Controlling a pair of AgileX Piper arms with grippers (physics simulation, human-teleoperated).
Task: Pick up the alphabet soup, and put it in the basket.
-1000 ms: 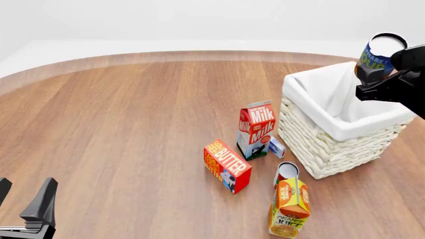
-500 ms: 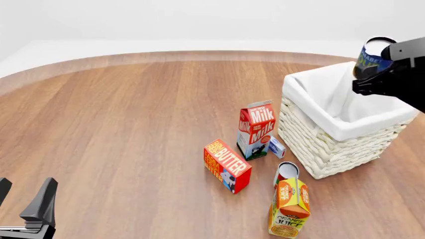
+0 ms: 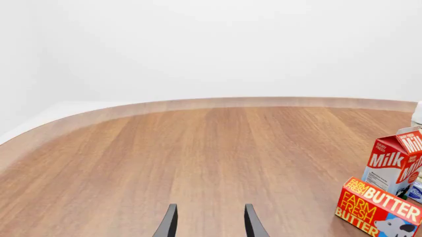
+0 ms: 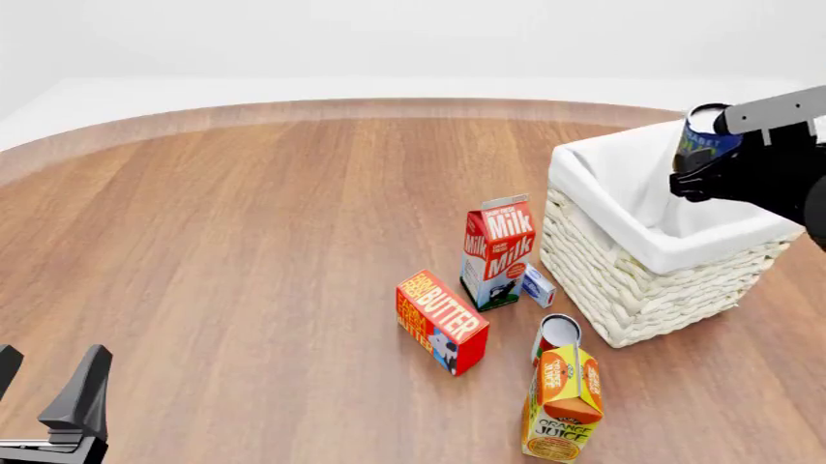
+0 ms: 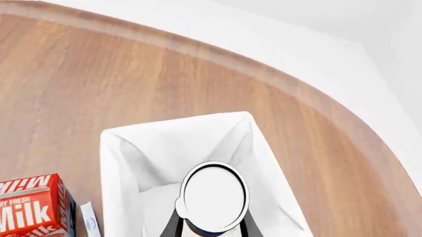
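The alphabet soup (image 4: 702,137), a can with a dark blue label, hangs tilted over the far right part of the basket (image 4: 606,261), just above its cloth rim. My right gripper (image 4: 698,166) is shut on it. In the right wrist view the can's white top (image 5: 214,196) sits over the basket's white lining (image 5: 158,148), with a dark finger on each side of it. My left gripper (image 4: 45,383) rests open at the near left corner, far from both. Its two fingers (image 3: 168,224) hold nothing.
Left of the basket stand a milk carton (image 4: 497,253) and a small white box (image 4: 539,286). A butter box (image 4: 442,321), a red can with a silvery top (image 4: 558,335) and an orange juice carton (image 4: 563,404) stand nearer to me.
My right gripper has carried the soup can leftward and down, from beyond the basket's right corner to over its inside. The left arm has stayed still.
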